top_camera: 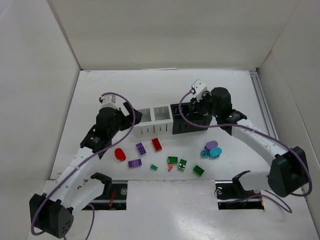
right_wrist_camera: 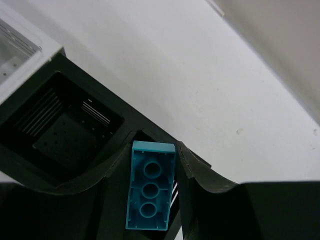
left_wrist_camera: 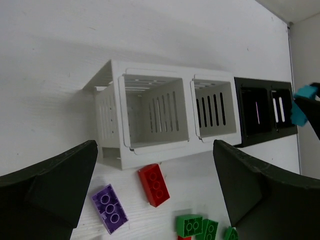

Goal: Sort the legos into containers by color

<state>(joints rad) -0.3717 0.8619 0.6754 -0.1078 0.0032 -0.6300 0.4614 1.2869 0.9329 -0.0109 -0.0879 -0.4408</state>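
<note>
Four joined bins stand in a row, two white (top_camera: 150, 131) on the left and two black (top_camera: 190, 127) on the right. My right gripper (right_wrist_camera: 150, 152) is shut on a teal brick (right_wrist_camera: 150, 192) and holds it over the rightmost black bin (right_wrist_camera: 115, 165). In the top view it (top_camera: 202, 103) hovers above that bin. My left gripper (left_wrist_camera: 155, 187) is open and empty above a red brick (left_wrist_camera: 154, 184) and a purple brick (left_wrist_camera: 109, 208), just in front of the white bins (left_wrist_camera: 107, 120). Both white bins look empty.
Loose legos lie in front of the bins: a red round piece (top_camera: 120, 154), purple bricks (top_camera: 141, 148) (top_camera: 134, 163), green bricks (top_camera: 172, 160) (top_camera: 198, 170), and a teal and purple cluster (top_camera: 212, 150). White walls enclose the table.
</note>
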